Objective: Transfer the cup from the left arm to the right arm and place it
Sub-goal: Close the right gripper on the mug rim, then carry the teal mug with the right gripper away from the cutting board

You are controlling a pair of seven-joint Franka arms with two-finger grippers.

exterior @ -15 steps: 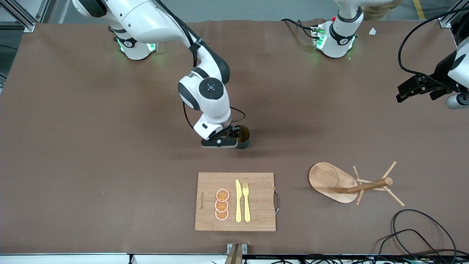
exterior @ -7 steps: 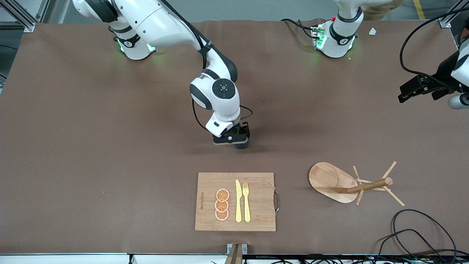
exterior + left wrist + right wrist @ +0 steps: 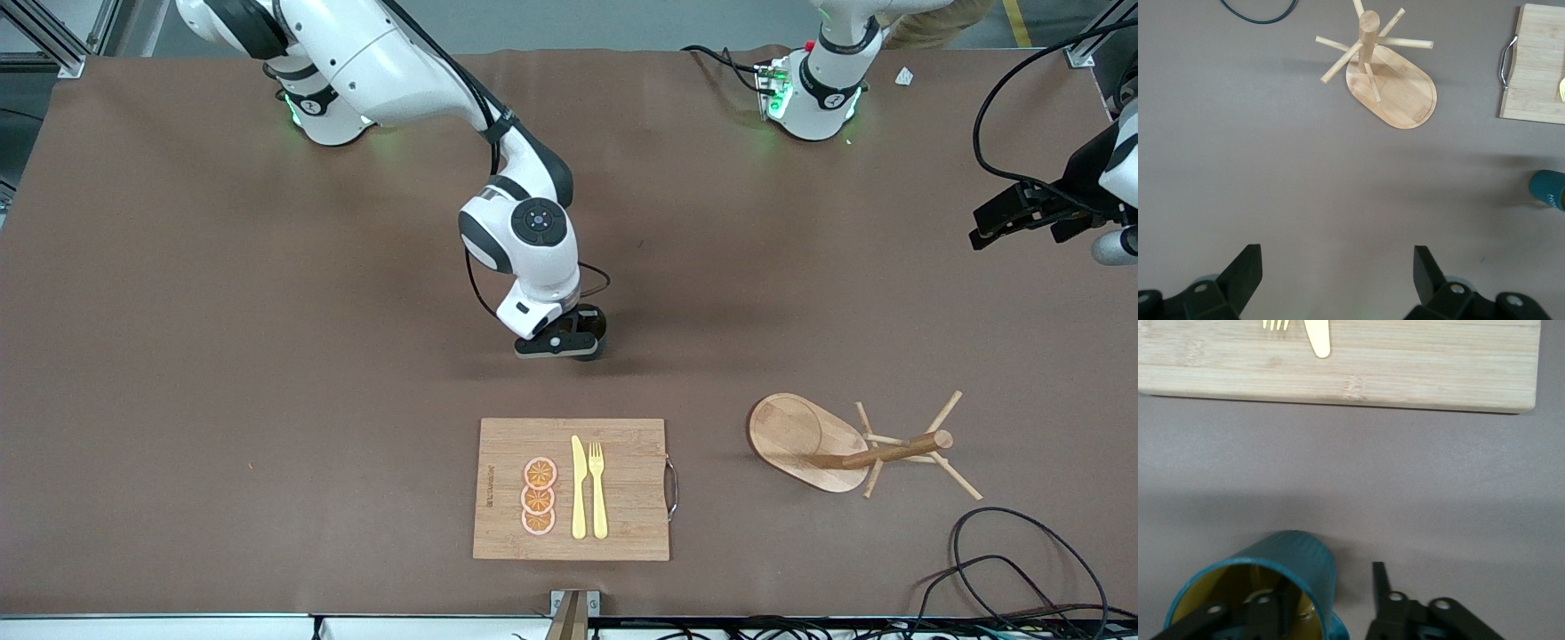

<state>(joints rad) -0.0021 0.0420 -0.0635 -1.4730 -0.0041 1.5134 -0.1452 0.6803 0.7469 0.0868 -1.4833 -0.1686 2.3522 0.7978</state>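
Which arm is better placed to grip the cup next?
Right, likely. The right gripper is down at the cup, one finger inside the rim, one outside the wall, jaws not closed. The left gripper hangs open over bare table toward the left arm's end, with the cup off at its view's edge.

The brown table [image 3: 222, 356] under my arms carried a cutting board [image 3: 622, 489] at lower centre, a wooden peg rack [image 3: 800, 436] lower right, and the cup [image 3: 594, 331] mid-frame.

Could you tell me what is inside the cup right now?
One finger of the right gripper reaches inside the cup, the other stays outside its wall. The tan-yellow inner wall shows; the bottom is mostly covered.
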